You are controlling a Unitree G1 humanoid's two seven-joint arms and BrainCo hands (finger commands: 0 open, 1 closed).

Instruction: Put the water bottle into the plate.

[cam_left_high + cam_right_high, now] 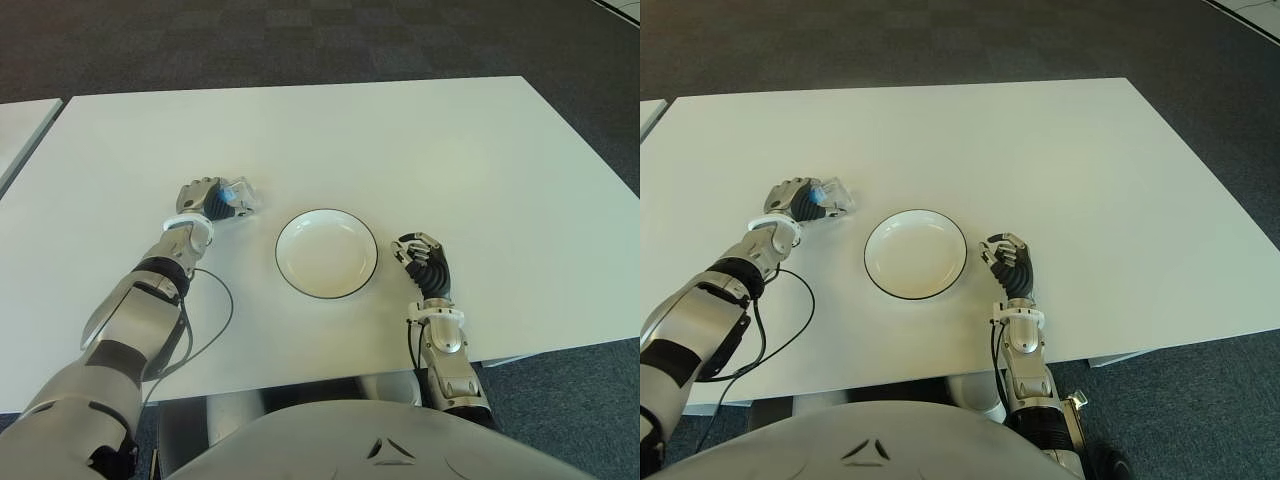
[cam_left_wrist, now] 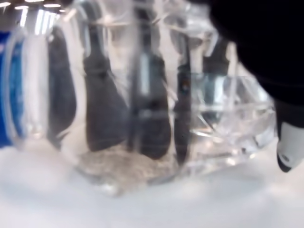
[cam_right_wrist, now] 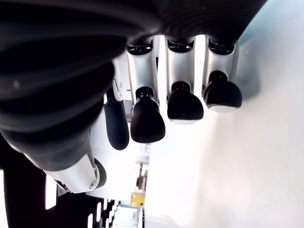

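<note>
Bottle in hand — the left hand (image 1: 205,198) has its fingers (image 2: 102,118) wrapped around the clear water bottle (image 1: 238,197), which lies low on the white table (image 1: 450,150) at about ten o'clock from the plate (image 1: 326,254), near its rim but apart from it. The plate holds nothing. The right hand (image 1: 425,262) shows just off the plate's three o'clock side, fingers (image 3: 185,102) curled inward and gripping nothing.
</note>
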